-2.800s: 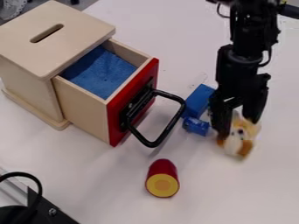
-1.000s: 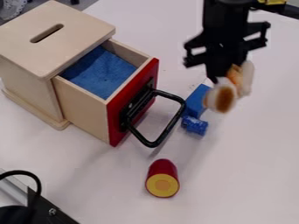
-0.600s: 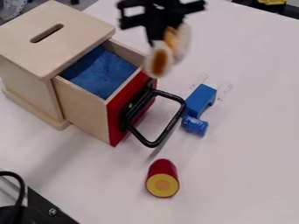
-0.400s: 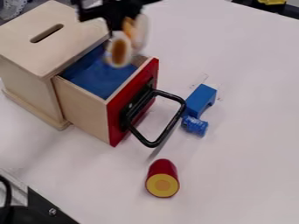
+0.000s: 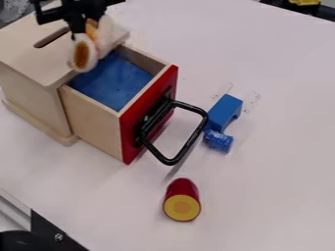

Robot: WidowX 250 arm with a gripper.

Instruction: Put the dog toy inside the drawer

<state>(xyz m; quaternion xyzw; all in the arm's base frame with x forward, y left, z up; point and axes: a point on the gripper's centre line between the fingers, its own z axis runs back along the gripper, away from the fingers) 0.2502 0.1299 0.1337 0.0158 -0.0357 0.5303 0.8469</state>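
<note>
No text, labels, brands, numbers or signs can be read on any of the objects shown, and no lettering can be made out on any surface.

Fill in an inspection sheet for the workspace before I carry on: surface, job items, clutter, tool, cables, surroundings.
Surface: white table, faint dark smudges near the arch block.
Dog toy: held up above the wooden box, not in the drawer.
Drawer: open, blue inside, red front, black handle.
Clutter: blue arch block, small blue ridged piece beside it, red cylinder with yellow end.
Tool: closed on the dog toy.
Cables: nothing seen.
Surroundings: black plate with a screw, lower left; yellow item, upper right.
</note>
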